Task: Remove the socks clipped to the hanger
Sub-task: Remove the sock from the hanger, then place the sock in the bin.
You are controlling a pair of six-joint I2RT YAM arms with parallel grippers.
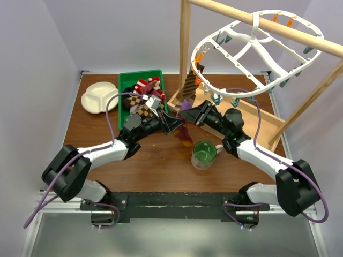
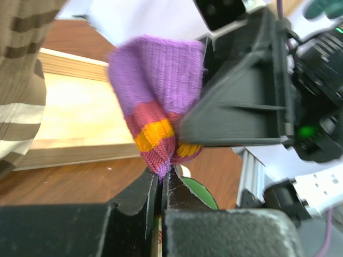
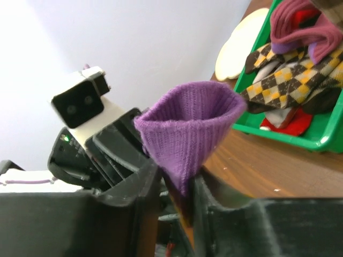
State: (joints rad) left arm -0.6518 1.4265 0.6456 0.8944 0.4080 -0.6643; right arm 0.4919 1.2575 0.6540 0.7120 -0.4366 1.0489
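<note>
A purple sock with maroon and orange bands (image 1: pixel 184 133) hangs between my two grippers over the table's middle. My left gripper (image 1: pixel 174 124) is shut on its middle. My right gripper (image 1: pixel 192 115) is opening at its purple cuff (image 3: pixel 187 134). The white oval hanger (image 1: pixel 252 37) hangs on the wooden pole above and behind. A brown striped sock (image 1: pixel 191 84) is still clipped at the hanger's left rim, and it also shows in the left wrist view (image 2: pixel 21 80). The sock between the grippers is off the hanger.
A green bin (image 1: pixel 124 80) at the back left holds several socks, checkered and red-white among them (image 3: pixel 284 80). A white plate (image 1: pixel 98 97) lies left of the bin. A green mug (image 1: pixel 204 154) stands just below the grippers. The wooden frame's base (image 1: pixel 257 115) is behind on the right.
</note>
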